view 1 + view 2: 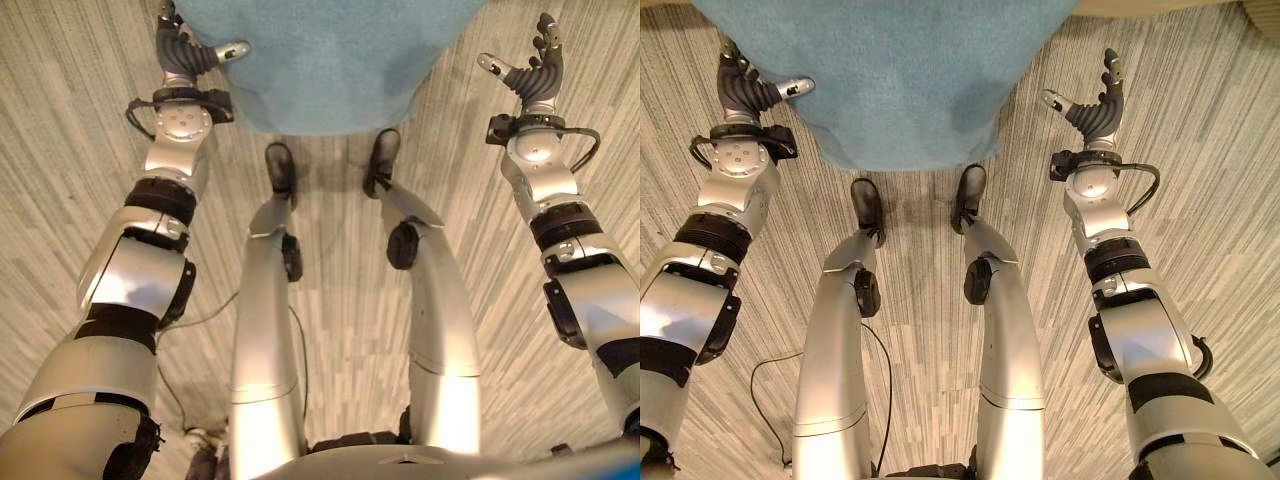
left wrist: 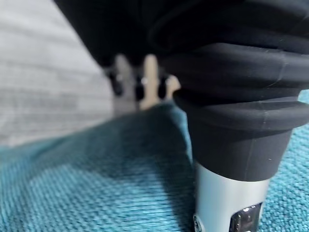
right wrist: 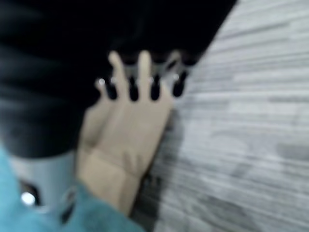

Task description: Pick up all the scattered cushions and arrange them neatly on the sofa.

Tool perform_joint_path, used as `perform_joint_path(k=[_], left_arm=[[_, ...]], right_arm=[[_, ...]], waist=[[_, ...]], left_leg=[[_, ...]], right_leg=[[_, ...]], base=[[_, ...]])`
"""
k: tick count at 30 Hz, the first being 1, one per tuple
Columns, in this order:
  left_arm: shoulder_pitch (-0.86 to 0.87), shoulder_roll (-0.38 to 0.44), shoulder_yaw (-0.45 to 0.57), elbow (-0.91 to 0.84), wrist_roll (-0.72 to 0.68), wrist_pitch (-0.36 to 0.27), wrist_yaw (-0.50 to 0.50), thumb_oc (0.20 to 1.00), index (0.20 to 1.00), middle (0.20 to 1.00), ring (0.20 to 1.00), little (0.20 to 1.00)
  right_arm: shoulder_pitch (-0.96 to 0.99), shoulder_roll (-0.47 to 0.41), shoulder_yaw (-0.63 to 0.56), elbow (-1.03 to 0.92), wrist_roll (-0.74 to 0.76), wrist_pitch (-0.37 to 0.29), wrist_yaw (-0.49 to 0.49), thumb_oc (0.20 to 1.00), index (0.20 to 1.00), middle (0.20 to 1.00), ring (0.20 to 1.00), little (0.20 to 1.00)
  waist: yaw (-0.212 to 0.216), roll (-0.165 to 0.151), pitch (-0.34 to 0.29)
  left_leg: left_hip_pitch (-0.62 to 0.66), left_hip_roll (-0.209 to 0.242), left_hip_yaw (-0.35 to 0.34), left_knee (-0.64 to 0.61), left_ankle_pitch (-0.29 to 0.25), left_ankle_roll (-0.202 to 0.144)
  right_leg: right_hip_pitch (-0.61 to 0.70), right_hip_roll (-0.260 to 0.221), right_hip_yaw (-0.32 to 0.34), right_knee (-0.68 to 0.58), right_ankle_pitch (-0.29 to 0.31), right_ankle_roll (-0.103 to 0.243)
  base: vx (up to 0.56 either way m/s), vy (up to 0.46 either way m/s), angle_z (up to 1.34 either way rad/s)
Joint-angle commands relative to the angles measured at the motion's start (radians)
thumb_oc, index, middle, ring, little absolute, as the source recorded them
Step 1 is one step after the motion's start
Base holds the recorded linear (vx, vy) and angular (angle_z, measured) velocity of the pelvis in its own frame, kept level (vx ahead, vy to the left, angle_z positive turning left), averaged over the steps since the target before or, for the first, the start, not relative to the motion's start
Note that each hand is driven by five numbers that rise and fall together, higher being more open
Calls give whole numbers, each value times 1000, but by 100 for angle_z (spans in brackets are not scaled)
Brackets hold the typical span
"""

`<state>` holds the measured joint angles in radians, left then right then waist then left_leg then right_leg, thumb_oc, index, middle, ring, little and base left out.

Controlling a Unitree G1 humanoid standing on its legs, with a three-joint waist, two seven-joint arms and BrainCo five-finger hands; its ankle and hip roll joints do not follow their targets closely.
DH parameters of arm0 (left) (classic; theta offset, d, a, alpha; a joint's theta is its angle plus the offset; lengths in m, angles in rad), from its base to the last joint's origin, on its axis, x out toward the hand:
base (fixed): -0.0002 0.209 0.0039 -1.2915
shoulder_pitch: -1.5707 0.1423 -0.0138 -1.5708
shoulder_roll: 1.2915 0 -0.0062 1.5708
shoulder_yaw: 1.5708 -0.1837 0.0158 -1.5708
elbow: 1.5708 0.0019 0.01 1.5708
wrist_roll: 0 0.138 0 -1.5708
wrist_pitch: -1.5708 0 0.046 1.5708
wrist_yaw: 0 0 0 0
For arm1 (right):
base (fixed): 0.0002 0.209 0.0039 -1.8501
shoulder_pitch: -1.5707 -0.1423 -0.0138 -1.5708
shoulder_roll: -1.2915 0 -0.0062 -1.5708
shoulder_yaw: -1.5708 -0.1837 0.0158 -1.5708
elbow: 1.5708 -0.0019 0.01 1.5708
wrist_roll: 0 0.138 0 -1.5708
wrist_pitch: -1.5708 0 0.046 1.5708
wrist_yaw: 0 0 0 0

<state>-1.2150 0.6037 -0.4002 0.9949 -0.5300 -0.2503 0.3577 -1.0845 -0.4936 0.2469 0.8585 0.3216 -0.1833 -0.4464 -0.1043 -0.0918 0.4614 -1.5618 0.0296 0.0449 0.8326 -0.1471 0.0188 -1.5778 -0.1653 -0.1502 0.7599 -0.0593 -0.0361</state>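
Teal cushion (image 1: 330, 60), far edge cut off, between open hands.

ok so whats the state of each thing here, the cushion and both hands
teal cushion: standing up from the striped floor in front of the robot, not lifted.
left hand: at the cushion's left edge, thumb out over the fabric, fingers spread.
right hand: open, fingers spread, beside the cushion's right edge and apart from it, holding nothing.
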Motion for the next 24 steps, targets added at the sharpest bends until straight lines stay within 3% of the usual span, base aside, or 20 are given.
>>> perform_joint_path(k=[1, 12, 21, 23, 24], left_arm=[[73, -18, -11, -30, 11, -24, 14, 1000, 1000, 1000, 1000, 1000], [-13, -49, -87, -152, 15, -44, 36, 1000, 1000, 1000, 1000, 1000], [-100, -120, -129, -161, 11, -61, 60, 1000, 1000, 1000, 1000, 1000], [-122, -141, -138, -153, 15, -59, 69, 1000, 1000, 1000, 1000, 1000], [-148, -189, -142, -119, 8, -51, 82, 1000, 1000, 1000, 1000, 1000]], right_arm=[[32, -8, 47, -37, 38, -42, -5, 1000, 1000, 1000, 1000, 1000], [-103, -6, 176, -45, 84, -33, 55, 1000, 1000, 1000, 1000, 1000], [-238, 125, 278, 79, 77, -17, 73, 1000, 1000, 1000, 1000, 1000], [-258, 173, 282, 111, 78, -13, 65, 1000, 1000, 1000, 1000, 1000], [-271, 244, 263, 150, 119, -18, 54, 1000, 1000, 1000, 1000, 1000]], waist=[[-27, 31, -94], [5, 65, -22], [37, 98, 8], [43, 104, 9], [47, 112, 1]], left_leg=[[29, 4, -49, 23, -59, -36], [-7, 6, -66, 87, -56, -45], [-8, 7, -71, 120, -52, -51], [-8, 7, -71, 116, -48, -52], [-8, 1, -74, 116, -44, -53]], right_leg=[[23, -11, 74, 30, -63, 173], [8, -8, 70, 84, -80, 165], [8, -8, 69, 121, -82, 156], [8, -9, 71, 122, -82, 156], [8, -6, 72, 126, -81, 155]], base=[[0, 0, 0], [0, 0, 0], [0, 0, 0], [0, 0, 0], [0, 0, 0]])
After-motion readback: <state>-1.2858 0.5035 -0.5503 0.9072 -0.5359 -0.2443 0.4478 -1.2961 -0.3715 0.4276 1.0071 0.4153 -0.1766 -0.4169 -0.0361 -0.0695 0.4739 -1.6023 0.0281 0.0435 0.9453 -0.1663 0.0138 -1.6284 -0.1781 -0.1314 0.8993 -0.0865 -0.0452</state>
